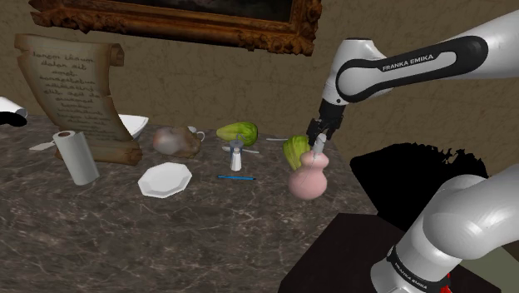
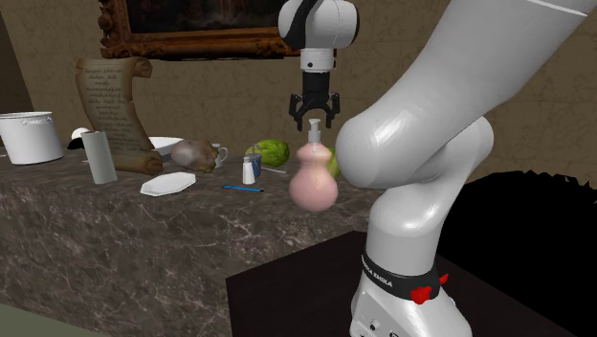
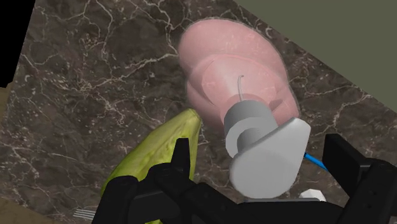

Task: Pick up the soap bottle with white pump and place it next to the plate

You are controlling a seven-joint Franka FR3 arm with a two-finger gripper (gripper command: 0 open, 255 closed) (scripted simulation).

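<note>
Just under the open tool [image 2: 314, 117], the pink soap bottle [image 1: 306, 176] stands upright on the marbled counter [image 1: 208, 241], its white pump between fingers that are spread and not touching it. A lettuce head [image 1: 294, 151] sits just beside it. A blue pen [image 1: 235, 176] and a shaker [image 1: 236, 156] lie between it and the white plate [image 1: 165, 179]. The arm [image 1: 407, 64] reads "FRANKA EMIKA"; the scroll's [image 1: 75, 91] script is illegible.
</note>
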